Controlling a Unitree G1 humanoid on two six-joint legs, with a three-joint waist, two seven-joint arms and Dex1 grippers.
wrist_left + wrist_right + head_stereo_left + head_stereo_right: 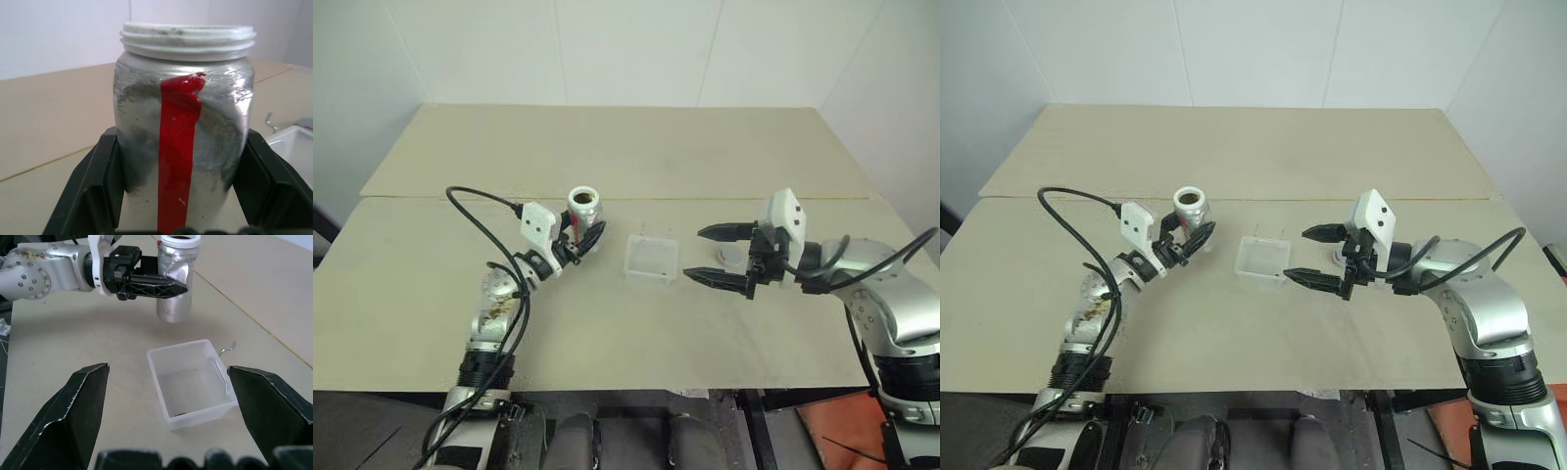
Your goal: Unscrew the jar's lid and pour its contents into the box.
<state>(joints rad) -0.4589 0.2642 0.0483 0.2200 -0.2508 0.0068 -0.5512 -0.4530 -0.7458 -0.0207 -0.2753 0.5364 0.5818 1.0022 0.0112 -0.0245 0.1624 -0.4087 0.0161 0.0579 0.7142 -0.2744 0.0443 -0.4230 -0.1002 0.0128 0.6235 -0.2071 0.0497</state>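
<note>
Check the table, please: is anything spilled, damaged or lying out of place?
Nothing looks spilled. The jar, held upright by the left hand, is open, with a dented, scuffed side. The lid lies on the table behind the open right hand. The box stands upright.

No readable text, brand, number or sign appears on anything.

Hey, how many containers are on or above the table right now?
2: the jar, lid off, held upright off the table in the left gripper, and the box on the table between the two grippers.
</note>
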